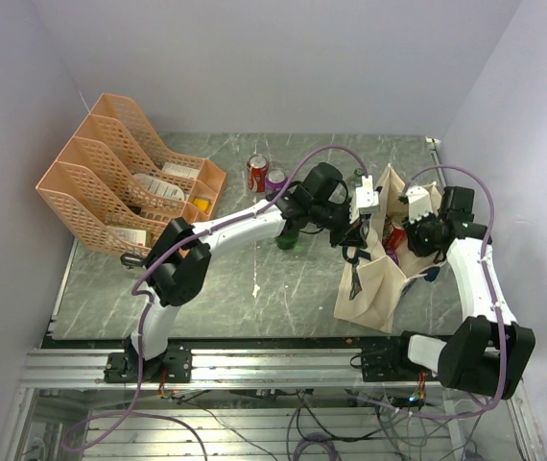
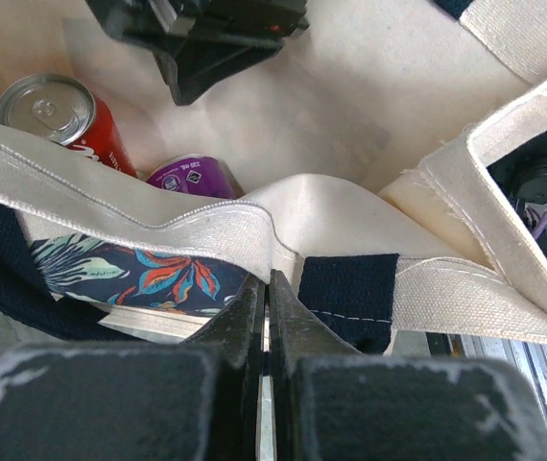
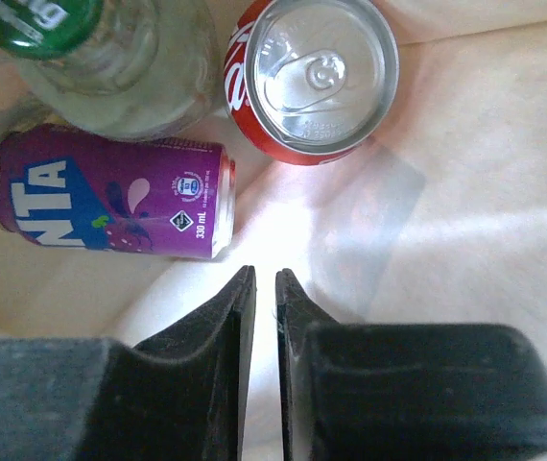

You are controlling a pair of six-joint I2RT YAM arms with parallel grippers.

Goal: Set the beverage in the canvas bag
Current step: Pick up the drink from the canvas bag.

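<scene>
Drinks sit in the bag; getting the arm out is the risky part.
The left gripper (image 2: 267, 288) is clamped on the rim of the cream canvas bag with navy strap handles (image 2: 206, 226). The right gripper (image 3: 264, 283) hangs inside, fingers nearly together on nothing. Below it a purple aluminium drink can (image 3: 110, 206) lies on its side, near an upright red aluminium cola can (image 3: 314, 77) and a clear bottle with a green cap (image 3: 120, 67). A careless lift could snag the cloth or topple the red can, and a slipped pinch would likely let the mouth sag.
</scene>
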